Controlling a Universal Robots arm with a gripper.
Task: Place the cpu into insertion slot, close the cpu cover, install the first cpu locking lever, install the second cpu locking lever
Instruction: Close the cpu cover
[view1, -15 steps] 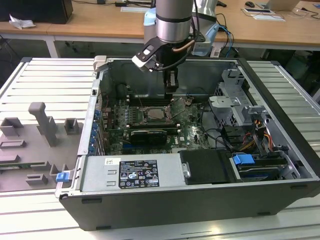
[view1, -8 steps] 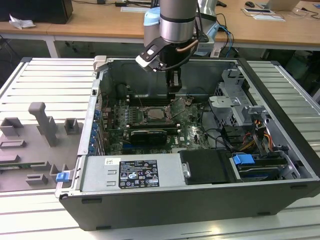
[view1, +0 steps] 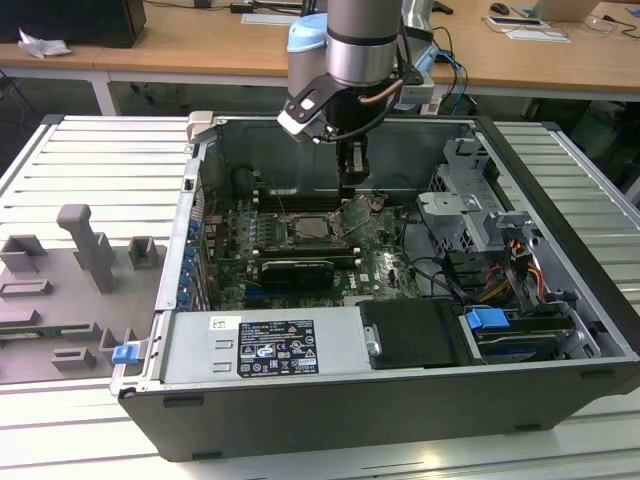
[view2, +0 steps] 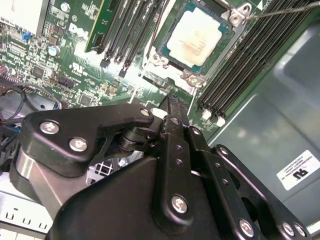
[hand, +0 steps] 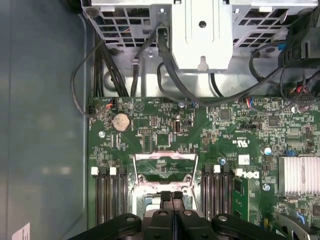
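The cpu (view2: 197, 40), a pale silver square, lies flat inside the insertion slot (view2: 161, 59) on the green motherboard. In the exterior view the slot (view1: 310, 228) sits mid-board. The cpu cover (hand: 165, 159), a silver frame with a cut-out centre, is swung open and stands tilted up beside the slot (view1: 362, 210). My gripper (view1: 352, 183) hangs just above the raised cover, fingers pressed together with nothing between them, as in both wrist views (hand: 172, 200) (view2: 172, 106). A thin wire lever (view2: 285, 9) sticks up past the slot's corner.
Long black memory slots (view2: 245, 65) flank the socket. A black card (view1: 296, 270) lies in front of it. The case walls (view1: 185, 260), a silver drive cage (view1: 470, 205), loose cables (hand: 165, 65) and the power supply (view1: 260, 345) hem the board in.
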